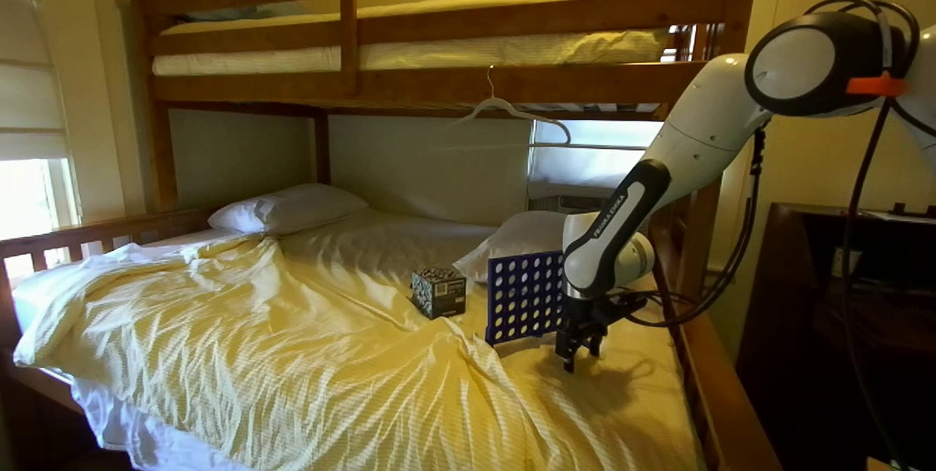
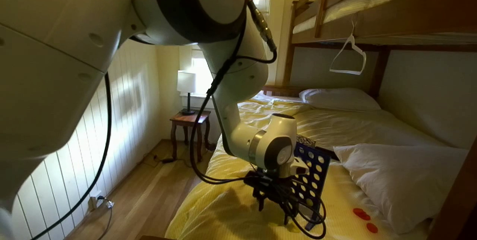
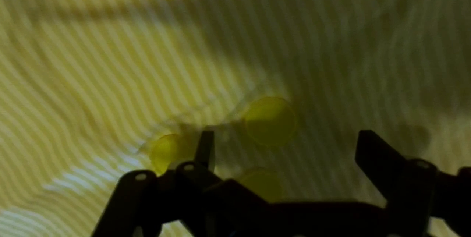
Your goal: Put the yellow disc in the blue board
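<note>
Foremost: arm (image 1: pixel 695 127), arched over the railed edge of the bed (image 1: pixel 720 390), lower end pointing downward. Gripper (image 3: pixel 287 133), spread wide. Beneath, shown by the wrist view: yellow discs (image 3: pixel 270 121), three, on striped cover (image 3: pixel 121 82). Near gripper: blue board (image 1: pixel 512 299), upright. Farther, visible in an exterior view alone: red discs (image 2: pixel 372 227) beside pillow (image 2: pixel 398 176).

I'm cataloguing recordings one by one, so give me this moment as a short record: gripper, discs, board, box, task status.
Gripper: open, nothing held, over the yellow striped bedspread
Yellow discs: three in the wrist view, one seen whole between the open jaws
Red discs: on the bedspread, beside a white pillow
Connect Four-style blue board: upright on the lower bunk, near the gripper
Box: dark, patterned, on the lower bunk
Task status: no disc grasped; those three lie outside the board
</note>
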